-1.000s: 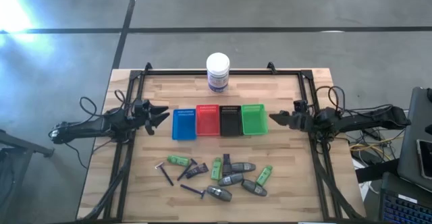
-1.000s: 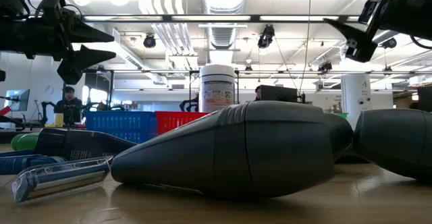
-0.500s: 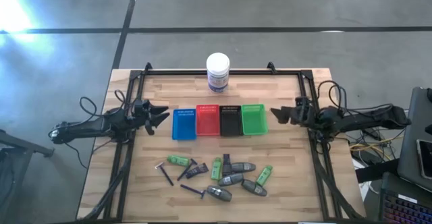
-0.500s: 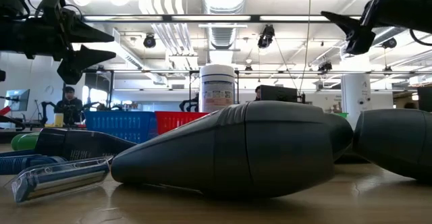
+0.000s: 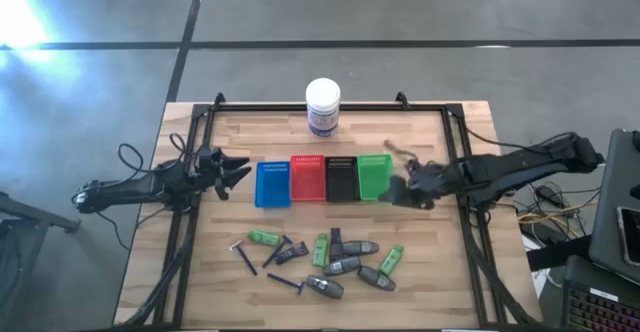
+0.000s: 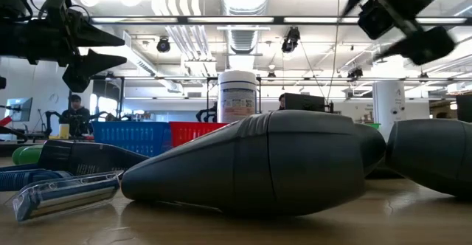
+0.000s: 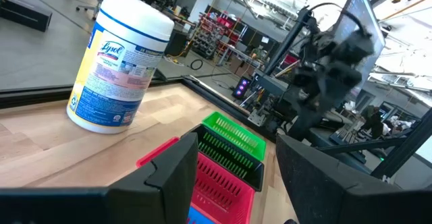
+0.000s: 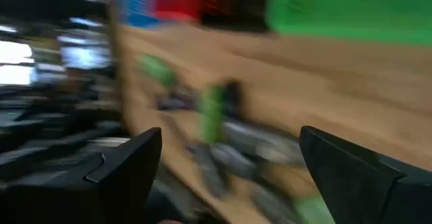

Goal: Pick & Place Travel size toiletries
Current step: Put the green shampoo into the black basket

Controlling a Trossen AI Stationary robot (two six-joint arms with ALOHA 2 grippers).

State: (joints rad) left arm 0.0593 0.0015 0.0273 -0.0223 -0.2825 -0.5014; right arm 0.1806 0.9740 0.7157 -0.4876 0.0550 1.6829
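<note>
Toiletries (image 5: 325, 262) loose on table (image 5: 430, 272), four trays (image 5: 325, 179) hold none

you have four trays (image 5: 324, 179), one each blue, red, black, green. one white jar (image 5: 322, 106). in the toiletries pile (image 5: 320, 263): three green tubes, roughly four grey mini bottles, two or three razors; overlap makes the pile count uncertain. two arms.
</note>
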